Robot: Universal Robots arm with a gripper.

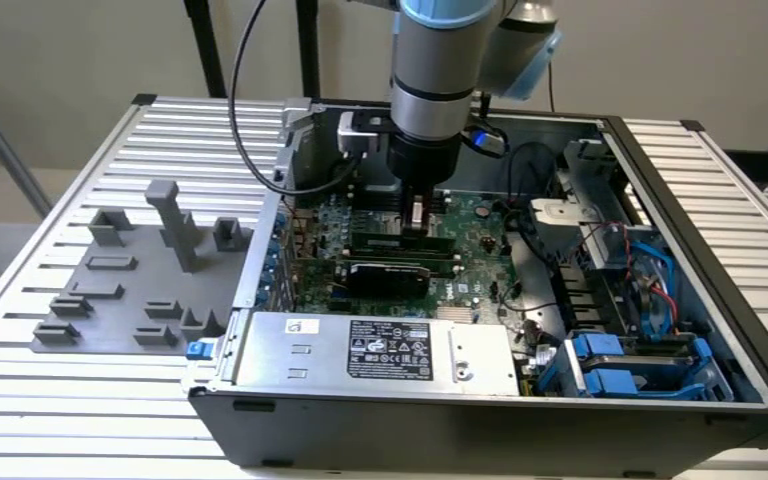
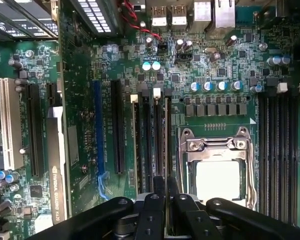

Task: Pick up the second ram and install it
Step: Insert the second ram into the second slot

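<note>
The gripper hangs low over the motherboard, its two dark fingers drawn close together with just a thin slit between them, pinched on the top edge of the second ram. That stick stands on edge in a memory slot, running straight away from the fingers, just beside the silver processor square in its metal frame. A white latch caps the slot's far end. In the exterior view, the arm reaches straight down into the open computer case, which lies on the slatted table. A grey fixture tray sits toward the table's edge on the exterior view's left.
</note>
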